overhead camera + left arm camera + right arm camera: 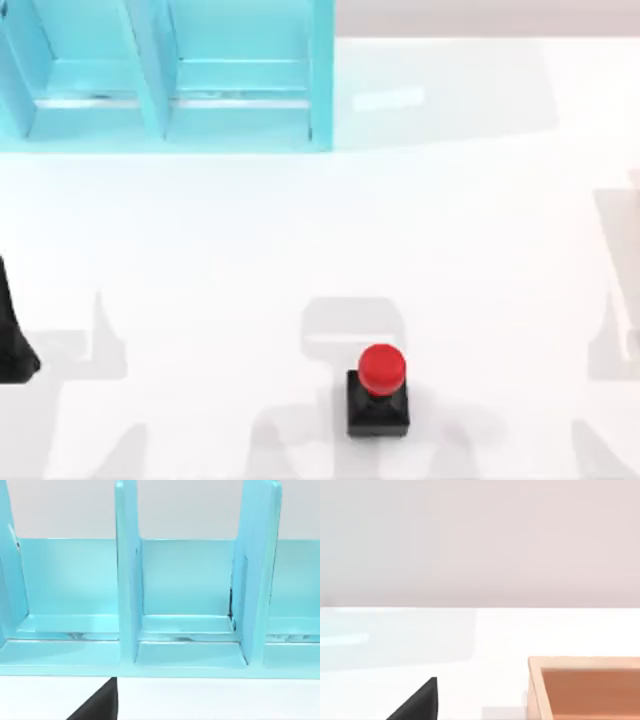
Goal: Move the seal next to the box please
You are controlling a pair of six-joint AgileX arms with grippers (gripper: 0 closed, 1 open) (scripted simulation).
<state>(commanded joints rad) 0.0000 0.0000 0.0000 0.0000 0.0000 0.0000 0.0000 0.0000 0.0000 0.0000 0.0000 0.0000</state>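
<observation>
Glossy red knob on matt black seal (pixel 379 390); smooth glossy turquoise shelf (pixel 180 80).

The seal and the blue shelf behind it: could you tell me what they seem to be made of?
The seal: a matte black base, perhaps plastic or rubber, under a glossy red knob with a highlight, likely plastic. The blue shelf: smooth painted or plastic panels with faint reflections; uncertain which.

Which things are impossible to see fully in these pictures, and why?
- Box, right wrist view: cut by the picture's edges, so its contents are unknown.
- Left arm, top view: cut by the left edge, only a black fingertip visible.
- Blue shelf, top view: its upper part runs out of the picture.
- Seal: how far it stands from the box cannot be judged exactly, as the top view shows only a sliver of the box.
</observation>
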